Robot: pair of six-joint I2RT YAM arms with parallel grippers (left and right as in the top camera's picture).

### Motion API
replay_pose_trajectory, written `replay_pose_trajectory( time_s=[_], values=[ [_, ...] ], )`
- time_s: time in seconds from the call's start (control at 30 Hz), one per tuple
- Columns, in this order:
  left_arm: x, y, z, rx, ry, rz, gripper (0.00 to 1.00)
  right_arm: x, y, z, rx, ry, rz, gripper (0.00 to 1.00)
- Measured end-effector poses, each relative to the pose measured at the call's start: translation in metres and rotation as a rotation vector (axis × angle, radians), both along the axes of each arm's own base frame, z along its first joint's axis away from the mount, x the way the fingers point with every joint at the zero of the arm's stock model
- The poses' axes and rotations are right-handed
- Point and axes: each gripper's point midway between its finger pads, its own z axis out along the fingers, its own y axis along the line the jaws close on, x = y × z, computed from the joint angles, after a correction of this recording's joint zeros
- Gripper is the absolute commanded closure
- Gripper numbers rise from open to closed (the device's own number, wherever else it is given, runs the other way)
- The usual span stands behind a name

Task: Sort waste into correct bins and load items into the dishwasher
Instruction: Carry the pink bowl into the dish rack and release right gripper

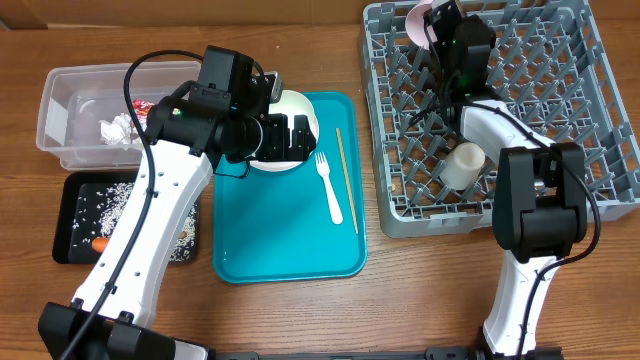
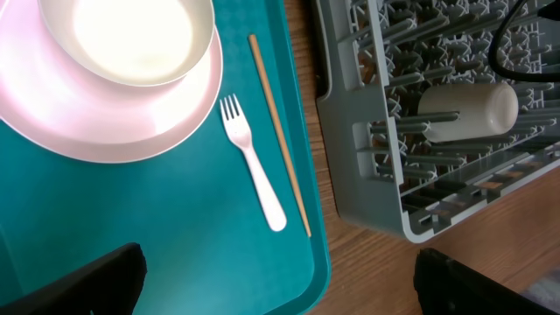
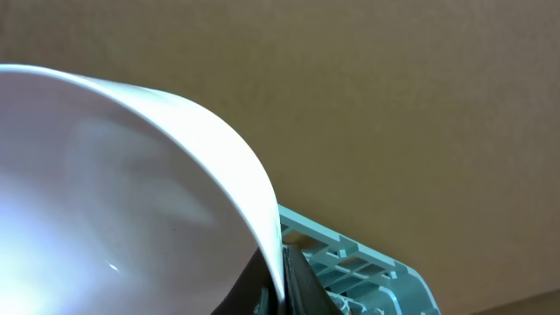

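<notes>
My right gripper is shut on the rim of a pink bowl, holding it on edge at the far left corner of the grey dishwasher rack; in the overhead view that bowl shows beside the gripper. A white cup lies on its side in the rack. My left gripper hangs open and empty above the teal tray. On that tray lie a pink plate with a bowl on it, a white fork and a chopstick.
A clear tub at the far left holds a crumpled napkin and a red wrapper. In front of it a black tray holds rice scraps and a carrot. Bare wood separates the teal tray from the rack.
</notes>
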Motion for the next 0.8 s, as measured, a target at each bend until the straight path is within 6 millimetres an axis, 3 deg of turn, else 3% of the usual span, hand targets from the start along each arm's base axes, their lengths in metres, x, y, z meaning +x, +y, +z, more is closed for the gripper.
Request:
replay_pose_trajectory(
  time_s=[0.8],
  values=[
    [0.000,0.000,0.000,0.000,0.000,0.000,0.00,-0.017,0.013,-0.009,-0.029,0.124,-0.024,0.91]
  ],
)
